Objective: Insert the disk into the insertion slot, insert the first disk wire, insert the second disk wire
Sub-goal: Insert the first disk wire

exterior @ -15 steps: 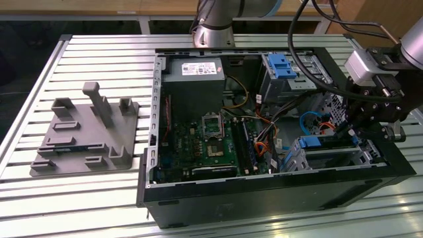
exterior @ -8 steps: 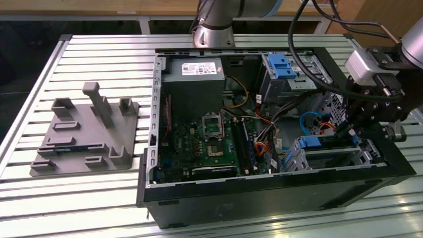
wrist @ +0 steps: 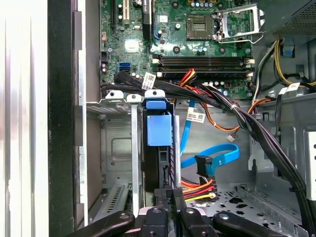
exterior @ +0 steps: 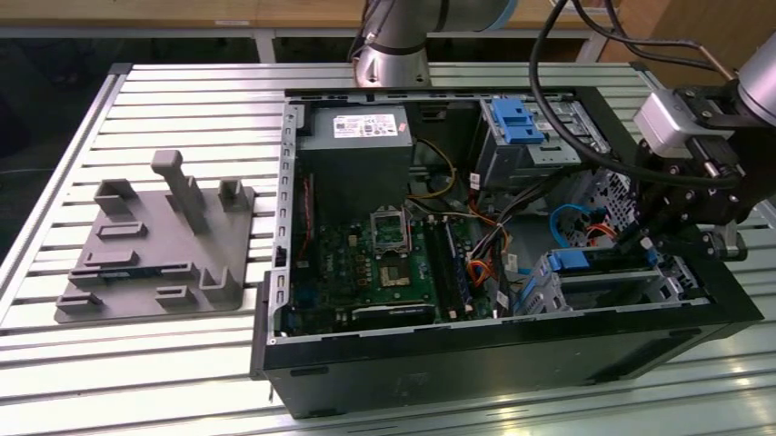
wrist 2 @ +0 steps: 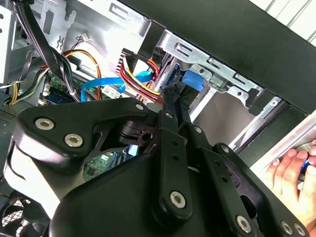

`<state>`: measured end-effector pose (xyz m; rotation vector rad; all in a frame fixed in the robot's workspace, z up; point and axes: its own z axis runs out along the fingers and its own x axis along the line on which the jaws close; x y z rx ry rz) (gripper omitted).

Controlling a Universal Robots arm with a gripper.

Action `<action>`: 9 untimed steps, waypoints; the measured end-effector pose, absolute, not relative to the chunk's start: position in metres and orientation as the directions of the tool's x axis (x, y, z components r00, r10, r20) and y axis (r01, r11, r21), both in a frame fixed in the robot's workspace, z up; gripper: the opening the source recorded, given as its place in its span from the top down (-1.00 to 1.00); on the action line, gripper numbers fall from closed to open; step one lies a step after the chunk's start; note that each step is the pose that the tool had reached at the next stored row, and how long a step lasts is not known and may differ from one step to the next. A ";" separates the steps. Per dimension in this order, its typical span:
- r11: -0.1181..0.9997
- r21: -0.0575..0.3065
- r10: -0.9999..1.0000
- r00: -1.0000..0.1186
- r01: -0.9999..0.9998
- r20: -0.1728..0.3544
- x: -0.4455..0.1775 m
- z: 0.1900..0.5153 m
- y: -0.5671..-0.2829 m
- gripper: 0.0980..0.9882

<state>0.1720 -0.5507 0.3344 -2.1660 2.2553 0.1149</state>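
The disk [wrist: 159,129], in its bright blue caddy, sits upright inside the insertion slot [wrist: 116,148], a silver perforated cage at the case's corner on the exterior view's right [exterior: 661,283]. The caddy's blue end [exterior: 559,263] faces the motherboard. My gripper [wrist: 169,193] hangs over the cage [exterior: 637,238], its fingers drawn together at the disk's edge. They are shut on that edge; a red, yellow and black wire bundle [wrist: 198,188] shows beside the tips in the second wrist view [wrist 2: 173,95]. A blue flat wire [wrist: 217,153] with a black plug hangs loose beside it.
A taller grey bay with a blue tab [exterior: 522,123] stands behind the cage. Thick black cable bundles [wrist: 256,133] cross near the motherboard [exterior: 388,263]. A person's hand [wrist 2: 291,170] rests outside the case wall. A grey fixture [exterior: 158,245] lies on the slatted table at the exterior view's left.
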 end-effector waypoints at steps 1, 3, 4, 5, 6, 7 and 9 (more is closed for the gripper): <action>0.039 0.044 -0.997 -0.042 -0.998 -0.060 0.172 0.334 -0.551 0.86; 0.039 0.044 -0.997 -0.042 -0.998 -0.059 0.172 0.334 -0.551 0.86; 0.039 0.044 -0.997 -0.042 -0.998 -0.059 0.172 0.334 -0.551 0.86; 0.039 0.044 -0.997 -0.042 -0.998 -0.059 0.172 0.334 -0.551 0.86; 0.039 0.044 -0.997 -0.042 -0.998 -0.060 0.172 0.333 -0.551 0.86; 0.039 0.044 -0.997 -0.042 -0.998 -0.060 0.172 0.333 -0.551 0.86; 0.039 0.044 -0.997 -0.042 -0.998 -0.060 0.172 0.333 -0.551 0.86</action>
